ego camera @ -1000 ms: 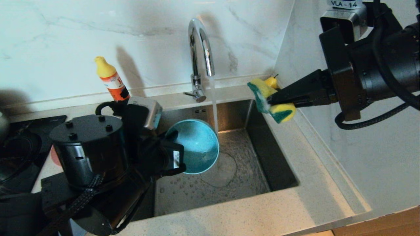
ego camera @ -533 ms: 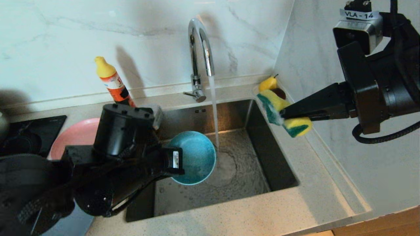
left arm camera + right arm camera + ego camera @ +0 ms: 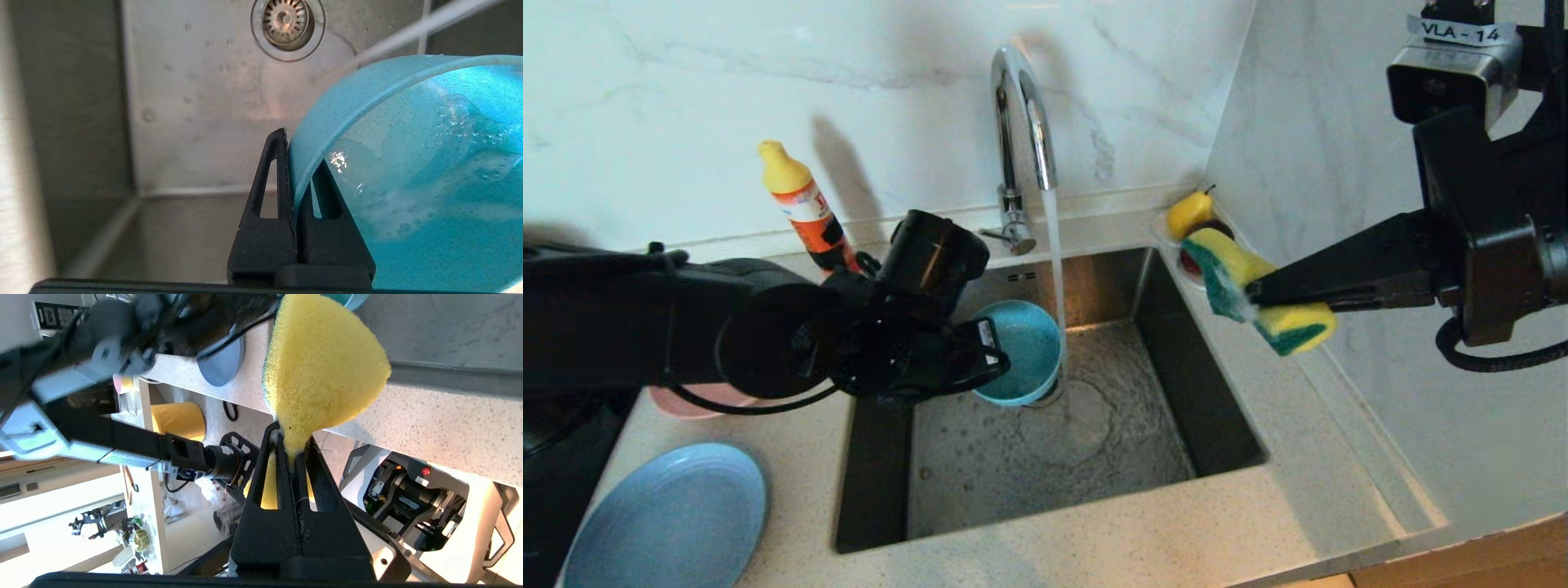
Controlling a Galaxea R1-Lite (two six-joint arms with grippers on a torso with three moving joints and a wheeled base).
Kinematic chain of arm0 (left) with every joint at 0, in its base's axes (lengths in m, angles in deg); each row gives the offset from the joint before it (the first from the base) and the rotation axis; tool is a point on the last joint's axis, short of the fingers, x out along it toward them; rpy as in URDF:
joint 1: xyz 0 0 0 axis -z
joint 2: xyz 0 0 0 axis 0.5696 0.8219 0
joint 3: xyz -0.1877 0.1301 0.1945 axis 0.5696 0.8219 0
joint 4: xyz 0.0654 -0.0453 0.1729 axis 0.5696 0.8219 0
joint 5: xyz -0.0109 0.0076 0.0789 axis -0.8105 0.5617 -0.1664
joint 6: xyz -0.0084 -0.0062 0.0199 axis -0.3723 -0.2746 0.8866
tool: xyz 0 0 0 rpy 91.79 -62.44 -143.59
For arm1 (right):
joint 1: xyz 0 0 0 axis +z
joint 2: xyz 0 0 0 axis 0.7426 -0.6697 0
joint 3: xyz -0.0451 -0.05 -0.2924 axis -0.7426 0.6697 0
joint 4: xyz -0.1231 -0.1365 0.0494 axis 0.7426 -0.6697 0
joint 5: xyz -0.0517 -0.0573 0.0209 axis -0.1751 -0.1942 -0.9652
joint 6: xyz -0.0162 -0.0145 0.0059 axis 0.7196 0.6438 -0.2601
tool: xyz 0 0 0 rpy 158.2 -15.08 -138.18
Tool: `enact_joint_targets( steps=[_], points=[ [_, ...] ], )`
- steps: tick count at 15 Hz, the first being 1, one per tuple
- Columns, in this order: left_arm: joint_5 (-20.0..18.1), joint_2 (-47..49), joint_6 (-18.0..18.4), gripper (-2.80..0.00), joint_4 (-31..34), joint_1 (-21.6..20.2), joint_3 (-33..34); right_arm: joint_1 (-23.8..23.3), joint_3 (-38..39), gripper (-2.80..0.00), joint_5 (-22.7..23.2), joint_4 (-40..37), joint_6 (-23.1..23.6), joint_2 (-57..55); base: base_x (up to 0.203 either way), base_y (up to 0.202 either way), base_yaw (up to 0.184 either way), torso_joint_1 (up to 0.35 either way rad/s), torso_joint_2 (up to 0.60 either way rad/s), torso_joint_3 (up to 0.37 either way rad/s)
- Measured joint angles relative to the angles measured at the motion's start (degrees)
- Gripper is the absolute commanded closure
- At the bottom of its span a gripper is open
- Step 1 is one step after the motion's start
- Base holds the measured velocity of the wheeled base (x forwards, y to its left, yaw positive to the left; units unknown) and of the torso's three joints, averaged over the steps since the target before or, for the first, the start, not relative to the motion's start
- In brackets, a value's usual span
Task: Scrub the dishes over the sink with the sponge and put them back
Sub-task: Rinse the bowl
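Note:
The teal bowl (image 3: 1029, 351) hangs tilted over the sink (image 3: 1168, 327), its right rim by the stream from the tap (image 3: 1021, 122). My left gripper (image 3: 1001, 359) is shut on the bowl's rim; in the left wrist view one finger lies inside and one outside the bowl (image 3: 408, 163), which holds foamy water, at the gripper (image 3: 300, 151). My right gripper (image 3: 1254, 292) is shut on the yellow and green sponge (image 3: 1294, 322), held above the counter right of the sink; the sponge (image 3: 322, 367) is pinched at the gripper (image 3: 292, 435). The light blue plate (image 3: 666, 523) lies front left. The pink plate (image 3: 686, 402) is mostly hidden by my left arm.
Water runs from the tap onto the sink floor near the drain strainer (image 3: 286, 22). An orange bottle with a yellow cap (image 3: 805, 204) stands behind the sink at the left. A yellow pear (image 3: 1188, 214) sits in the back right corner. The wall is close on the right.
My left arm has swung and rolled, carrying the bowl back toward the stream, and the light blue plate has come further into view. My right gripper has drawn the sponge to the right and slightly down.

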Motion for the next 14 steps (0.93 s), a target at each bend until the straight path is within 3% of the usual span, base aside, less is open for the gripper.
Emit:
enact_joint_targets(
  steps=[6,14],
  points=[
    [0.1,9.5,-4.7,0.00,4.0,-0.4,-13.6,0.2,2.5,0.00,0.1,0.3,-0.1,1.6,0.000,0.000,0.000,0.000,0.00,0.000],
    [0.1,14.7,-7.9,0.00,4.0,-3.0,-19.8,0.3,3.8,0.00,0.5,0.8,-0.1,2.2,0.000,0.000,0.000,0.000,0.00,0.000]
  ],
)
